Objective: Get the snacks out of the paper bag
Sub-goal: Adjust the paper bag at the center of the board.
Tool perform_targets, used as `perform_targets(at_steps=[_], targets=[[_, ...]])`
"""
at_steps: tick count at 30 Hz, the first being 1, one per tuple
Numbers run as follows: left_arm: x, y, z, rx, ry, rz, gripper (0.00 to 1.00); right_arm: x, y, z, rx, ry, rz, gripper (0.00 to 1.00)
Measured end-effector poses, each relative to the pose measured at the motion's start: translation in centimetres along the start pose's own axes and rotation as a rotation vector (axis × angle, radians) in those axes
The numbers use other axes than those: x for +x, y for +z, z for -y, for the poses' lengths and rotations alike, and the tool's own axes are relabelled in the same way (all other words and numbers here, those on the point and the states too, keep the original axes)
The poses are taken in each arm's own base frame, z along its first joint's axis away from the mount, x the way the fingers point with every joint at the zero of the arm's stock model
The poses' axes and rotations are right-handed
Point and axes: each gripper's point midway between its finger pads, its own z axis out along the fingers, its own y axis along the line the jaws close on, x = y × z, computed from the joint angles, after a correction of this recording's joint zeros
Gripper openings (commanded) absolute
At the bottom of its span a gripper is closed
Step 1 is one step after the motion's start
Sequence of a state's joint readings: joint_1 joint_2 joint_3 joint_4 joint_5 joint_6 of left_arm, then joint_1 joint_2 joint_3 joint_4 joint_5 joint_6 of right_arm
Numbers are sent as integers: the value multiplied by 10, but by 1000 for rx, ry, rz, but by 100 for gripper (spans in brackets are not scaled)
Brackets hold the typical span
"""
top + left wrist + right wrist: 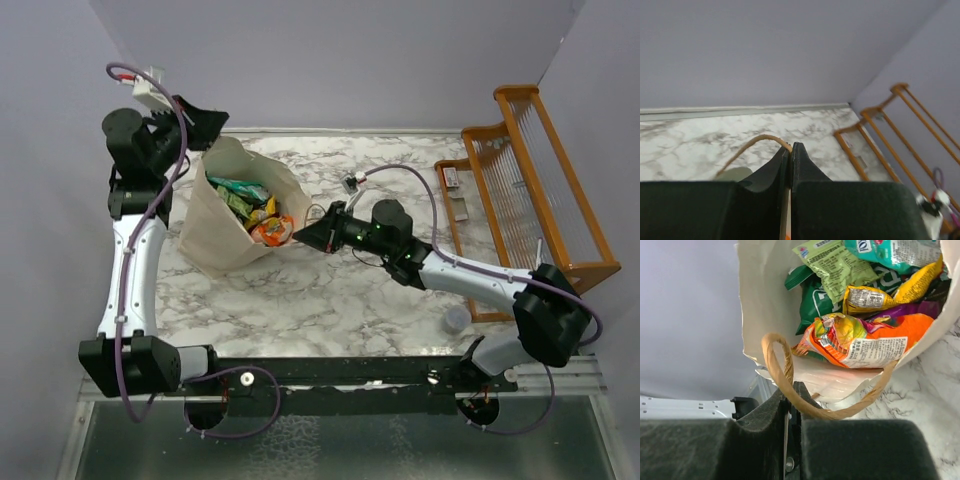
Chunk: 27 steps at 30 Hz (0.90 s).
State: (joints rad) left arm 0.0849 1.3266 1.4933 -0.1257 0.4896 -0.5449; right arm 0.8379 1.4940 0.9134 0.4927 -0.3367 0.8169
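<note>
Over on the left, the left gripper (pixel 215 122) is pinched tight on a tan handle (pixel 757 142) of the paper bag (pixel 215 240). The bag sits left of centre on the marble table (pixel 380 290), mouth open. Inside lie the snacks (pixel 255 205): green, teal, yellow and orange packets. The right gripper (pixel 300 233) is clamped shut on the other handle (pixel 777 370) at the bag's right rim. A wooden rack (pixel 540 180) stands far right.
</note>
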Motion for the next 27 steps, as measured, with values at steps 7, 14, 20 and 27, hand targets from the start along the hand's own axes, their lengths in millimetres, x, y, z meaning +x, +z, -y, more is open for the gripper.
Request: perform_targets(at_steps=[7, 14, 20, 27], targets=[[38, -47, 73, 358, 61, 23, 0, 10, -24, 0, 30, 14, -10, 13], [51, -83, 113, 530, 151, 85, 0, 21, -50, 0, 90, -34, -79, 35], [63, -83, 110, 549, 164, 87, 0, 28, -82, 17, 234, -113, -139, 56], [68, -81, 105, 532, 189, 72, 0, 38, -129, 45, 442, -223, -232, 97]])
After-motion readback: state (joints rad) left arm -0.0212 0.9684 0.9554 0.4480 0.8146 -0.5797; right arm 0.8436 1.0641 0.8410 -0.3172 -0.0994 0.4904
